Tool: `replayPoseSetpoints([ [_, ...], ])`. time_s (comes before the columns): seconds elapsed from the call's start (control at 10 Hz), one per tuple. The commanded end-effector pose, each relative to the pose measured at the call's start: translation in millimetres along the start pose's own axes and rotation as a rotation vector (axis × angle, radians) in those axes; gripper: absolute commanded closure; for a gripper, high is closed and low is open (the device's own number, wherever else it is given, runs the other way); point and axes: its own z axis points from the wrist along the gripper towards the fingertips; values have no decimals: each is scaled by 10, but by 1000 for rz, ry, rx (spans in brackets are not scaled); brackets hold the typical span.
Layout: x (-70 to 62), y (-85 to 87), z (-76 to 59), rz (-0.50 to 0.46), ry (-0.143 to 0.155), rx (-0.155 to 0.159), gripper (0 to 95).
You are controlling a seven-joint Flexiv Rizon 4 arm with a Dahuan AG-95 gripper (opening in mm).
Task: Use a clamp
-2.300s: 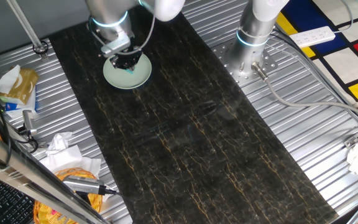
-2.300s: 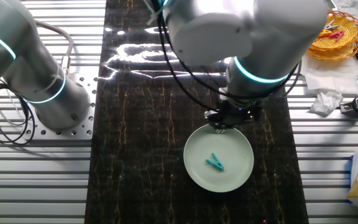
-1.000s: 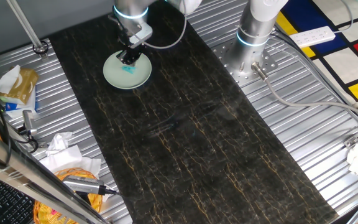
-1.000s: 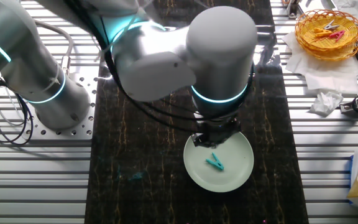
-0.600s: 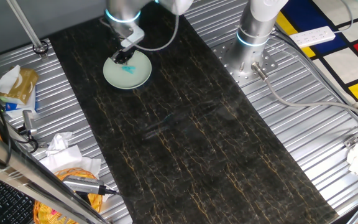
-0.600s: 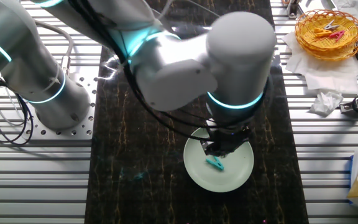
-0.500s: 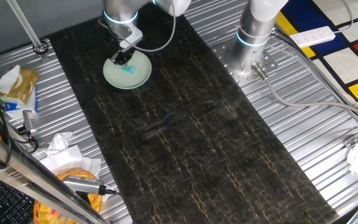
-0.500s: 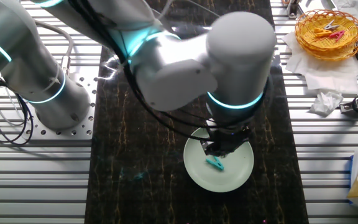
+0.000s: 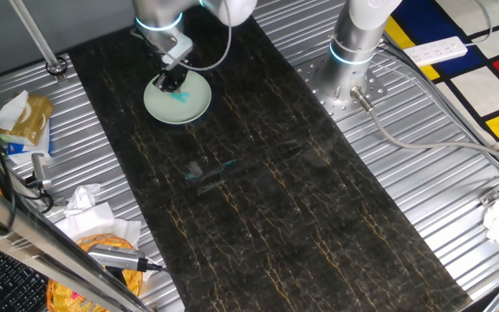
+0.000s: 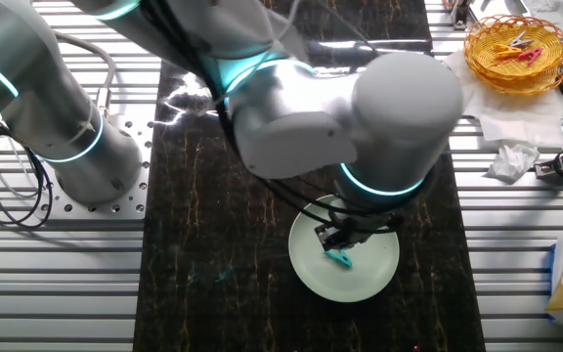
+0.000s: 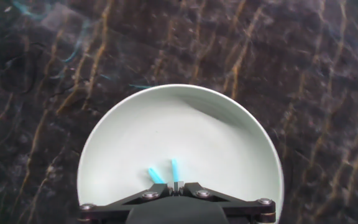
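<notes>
Dark marbled counter (image 9: 258,199) seen running diagonally across one fixed view, ribbed metal at both sides. Pale green plate (image 11: 241,162) set near upper left of that view. End effector (image 10: 340,238) lowered over plate centre; jaw opening cannot be told, fingertips hidden below frame edge in hand view. Clamp (image 11: 164,172) lying on plate, two teal prongs seen just ahead of fingers; grip not confirmed. Clamp judged light, stiff plastic, sprung, likely to skid on glazed plate; hold best taken across handle ends.
</notes>
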Motion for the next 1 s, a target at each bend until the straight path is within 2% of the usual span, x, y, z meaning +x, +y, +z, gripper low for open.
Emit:
replayPoseSetpoints([
  [0.1, -16, 66, 36, 4, 65, -16, 950],
  [0.3, -15, 118, 44, -8, 62, -18, 950],
  [0.7, -6, 146, 75, -5, 83, -21, 950],
  [1.0, 4, 163, 119, -34, 82, -24, 950],
])
